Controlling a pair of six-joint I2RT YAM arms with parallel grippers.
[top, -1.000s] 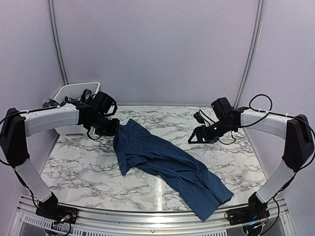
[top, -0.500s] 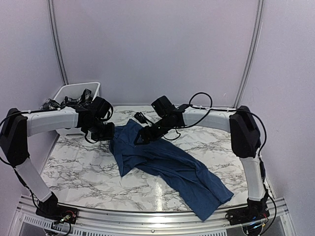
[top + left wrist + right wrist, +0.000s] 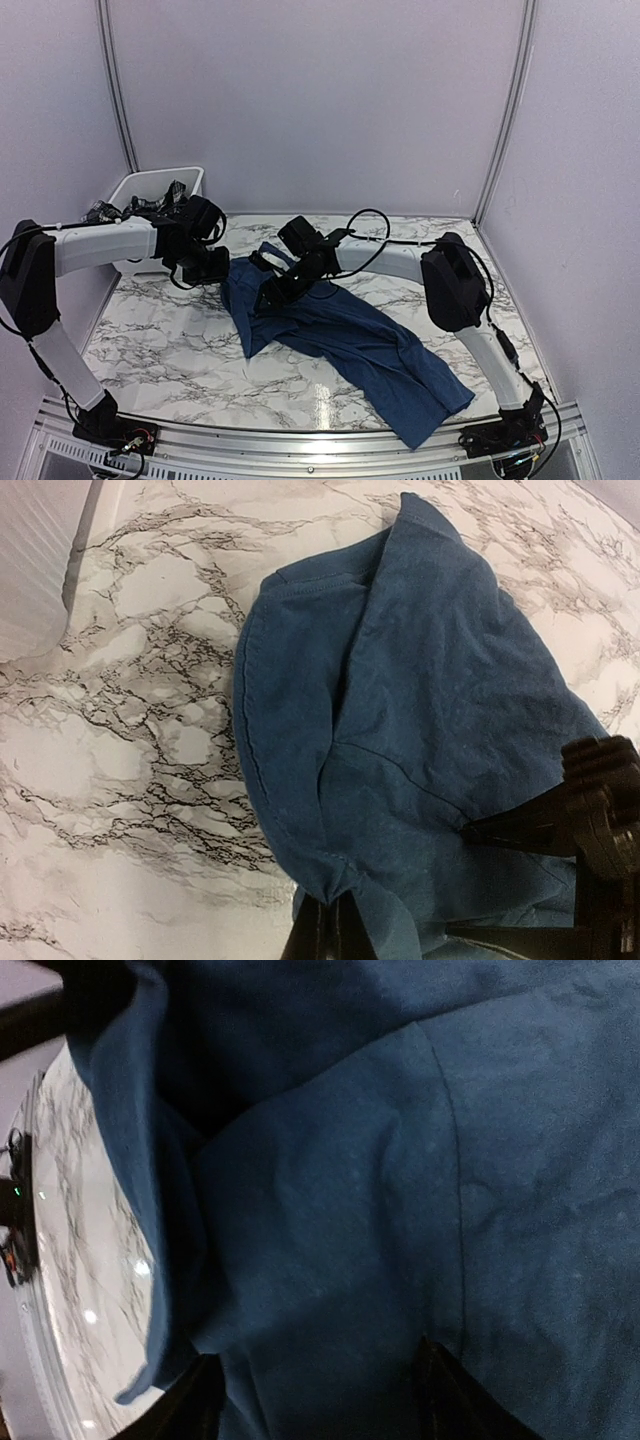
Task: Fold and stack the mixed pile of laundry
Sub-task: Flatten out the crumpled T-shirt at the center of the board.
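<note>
The navy blue t-shirt (image 3: 340, 330) lies crumpled in a diagonal band across the marble table, from back left to front right. My left gripper (image 3: 222, 268) is shut on its back-left edge. In the left wrist view the gripper (image 3: 335, 920) pinches a fold of the shirt (image 3: 430, 710). My right gripper (image 3: 268, 296) is open and hovers low over the shirt's upper part, just right of the left gripper. In the right wrist view its gripper (image 3: 320, 1390) has spread fingertips (image 3: 440, 1385) over the blue cloth (image 3: 330, 1210). The black-and-white plaid garment (image 3: 150, 206) sits in the bin.
A white plastic bin (image 3: 130, 186) stands at the table's back left, behind the left arm; its wall shows in the left wrist view (image 3: 35, 570). The right gripper's black body (image 3: 600, 820) shows at that view's right edge. The right arm stretches across the table's back half.
My right arm has swung from the table's right side across to the left, ending over the shirt's upper part. The left gripper has shifted slightly left, still holding the shirt edge.
</note>
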